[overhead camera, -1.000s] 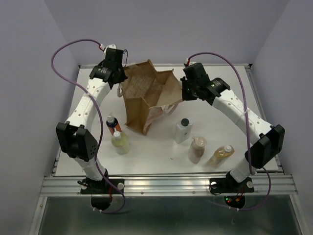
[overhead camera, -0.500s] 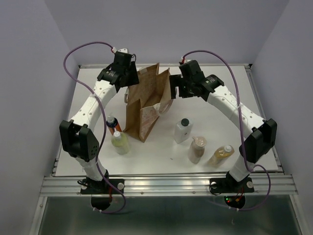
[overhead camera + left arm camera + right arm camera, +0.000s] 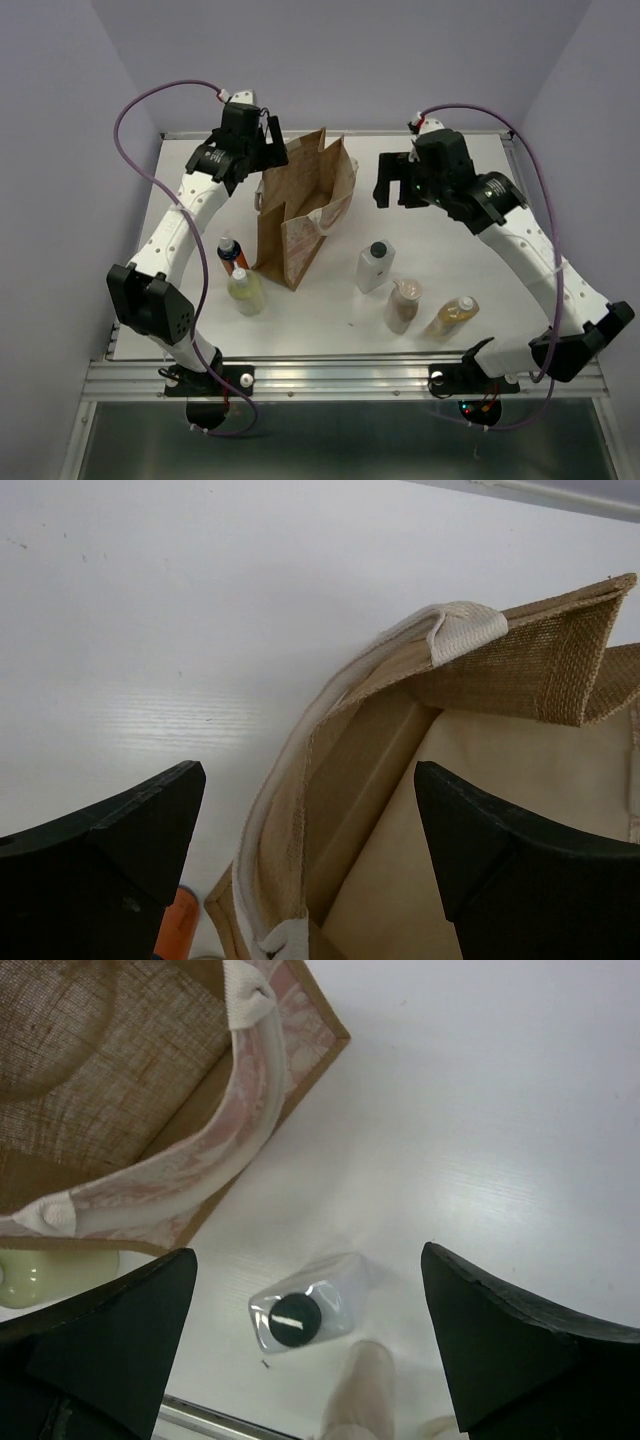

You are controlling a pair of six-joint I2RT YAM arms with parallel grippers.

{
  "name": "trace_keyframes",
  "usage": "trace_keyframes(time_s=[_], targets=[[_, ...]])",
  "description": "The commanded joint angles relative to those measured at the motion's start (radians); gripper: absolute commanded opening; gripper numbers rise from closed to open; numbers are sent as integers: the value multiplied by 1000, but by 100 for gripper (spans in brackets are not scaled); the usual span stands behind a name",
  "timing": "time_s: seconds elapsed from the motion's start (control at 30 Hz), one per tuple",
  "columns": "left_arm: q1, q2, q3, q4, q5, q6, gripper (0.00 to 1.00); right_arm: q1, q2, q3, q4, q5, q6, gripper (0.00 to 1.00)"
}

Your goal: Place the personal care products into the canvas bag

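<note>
Far left: left fingers [image 3: 130,830] spread, empty, over canvas bag [image 3: 300,205] rim; orange bottle [image 3: 231,252], yellow-green bottle [image 3: 245,290] beside the upright, open bag; white square bottle [image 3: 373,265], brown-tan bottle [image 3: 402,305], amber bottle [image 3: 452,315] right of it; right fingers [image 3: 100,1330] spread, empty. Nothing packed; likely next: descend, pinch one bottle. Surface: white bench [image 3: 330,300]; lilac walls [image 3: 400,60].

A robot lab cell: plain lilac walls [image 3: 60,120] box in a white table [image 3: 330,300], two arms [image 3: 180,215] bolted to an aluminium rail [image 3: 340,372], purple cables [image 3: 160,87] loop overhead, and tabletop shows below both wrists' jaws.
</note>
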Motion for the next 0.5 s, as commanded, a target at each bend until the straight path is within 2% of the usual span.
trace_keyframes(time_s=[0.0, 0.1, 0.13, 0.33, 0.47], targets=[[-2, -82, -30, 48, -13, 7, 99, -7, -99, -34, -166, 96, 82, 100], [-2, -99, -37, 51, -22, 8, 99, -7, -162, -67, -278, 40, 118, 100], [-2, -107, -42, 54, -23, 7, 99, -7, -185, -90, -319, -26, 118, 100], [-3, -116, -50, 54, -28, 5, 99, -7, -236, -173, -373, -267, 78, 100], [-5, -118, -65, 54, -25, 2, 99, -7, -239, -241, -422, -293, 70, 100]])
